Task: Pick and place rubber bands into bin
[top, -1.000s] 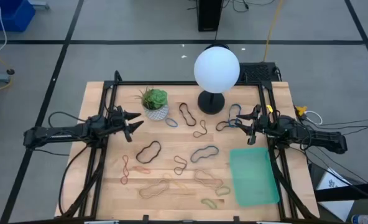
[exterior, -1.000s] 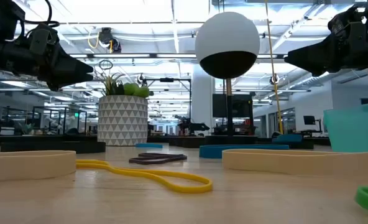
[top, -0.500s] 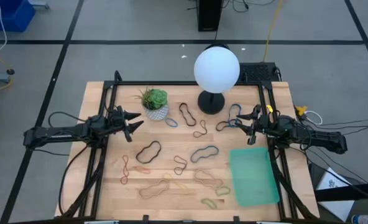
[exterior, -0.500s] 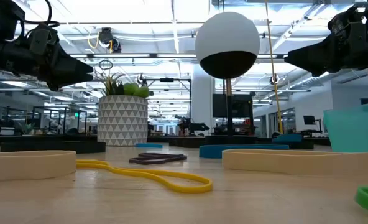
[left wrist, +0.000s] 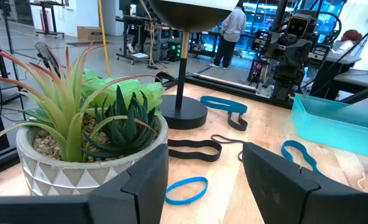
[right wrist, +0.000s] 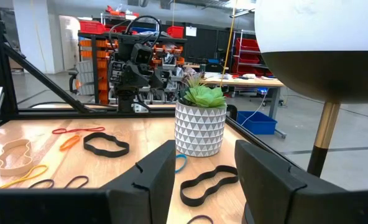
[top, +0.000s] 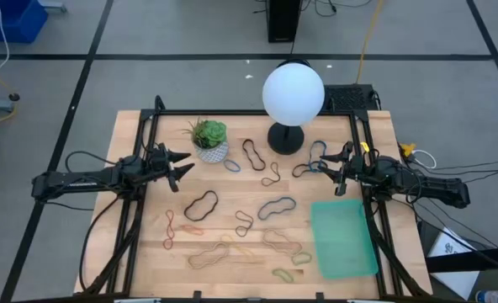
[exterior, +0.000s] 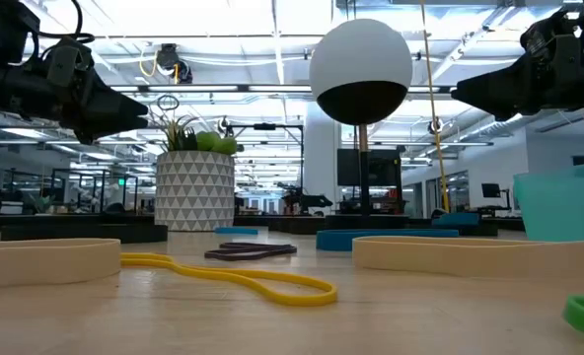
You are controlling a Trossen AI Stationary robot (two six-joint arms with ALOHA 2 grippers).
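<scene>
Comparing with a second ago, nothing is seen moved: left hand (top: pixel 182 165) and right hand (top: pixel 336 172) stay wide and empty, rubber bands (top: pixel 201 204) scattered at centre frame, bin (top: pixel 343 238) at lower right unfilled.

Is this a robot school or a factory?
Probably a robotics lab or workshop: another robot arm stands on a bench beyond the table, red storage bins fill shelves, and a person stands among equipment racks.
</scene>
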